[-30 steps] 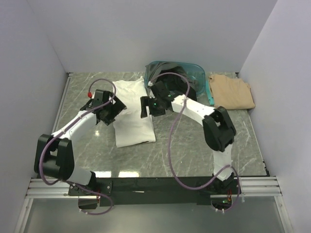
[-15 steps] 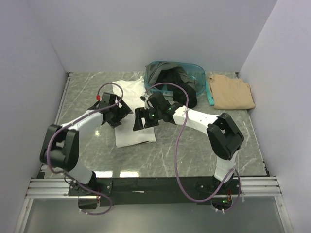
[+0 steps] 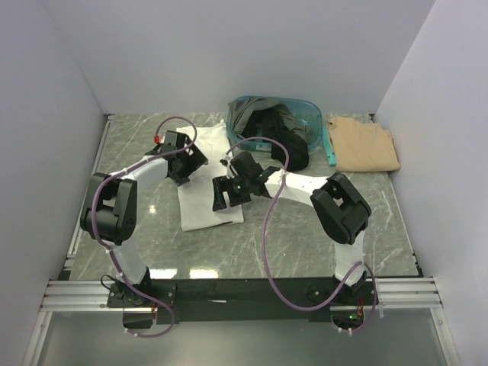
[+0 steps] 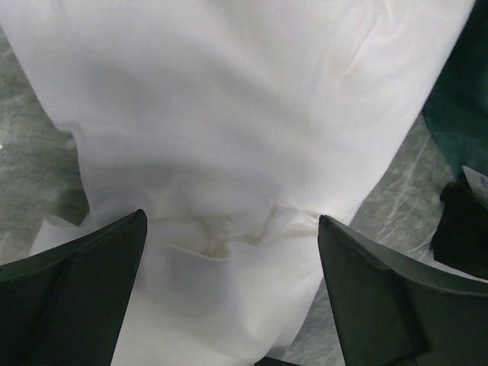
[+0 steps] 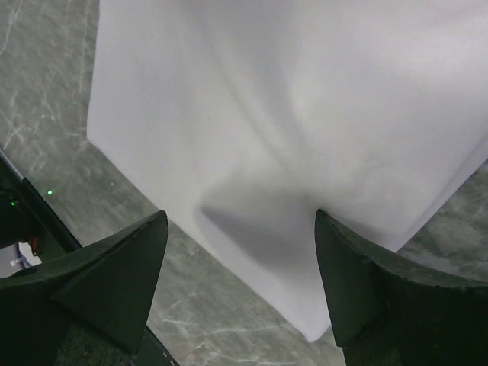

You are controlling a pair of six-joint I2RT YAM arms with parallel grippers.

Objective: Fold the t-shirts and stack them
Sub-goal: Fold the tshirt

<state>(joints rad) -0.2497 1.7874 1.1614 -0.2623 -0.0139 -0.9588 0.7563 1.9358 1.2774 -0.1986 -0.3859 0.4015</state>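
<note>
White t-shirt (image 3: 200,215) middle hidden beneath left gripper (image 4: 229,297), right gripper (image 5: 240,290), both spread.

Marble table (image 3: 381,229) carries white shirt (image 3: 202,210), tan shirt (image 3: 364,145), basket (image 3: 316,114).

The left gripper (image 3: 186,163) and right gripper (image 3: 220,196) covered the middle of the white t-shirt (image 3: 200,217); at its one o'clock, bunched dark t-shirts (image 3: 267,122) could not be counted.

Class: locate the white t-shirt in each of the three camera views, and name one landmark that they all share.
Top external: white t-shirt lies left of centre.
Left wrist: the shirt fills most of the frame.
Right wrist: the shirt fills the top and right.
Shared landmark: the marble table bordering the shirt.
</note>
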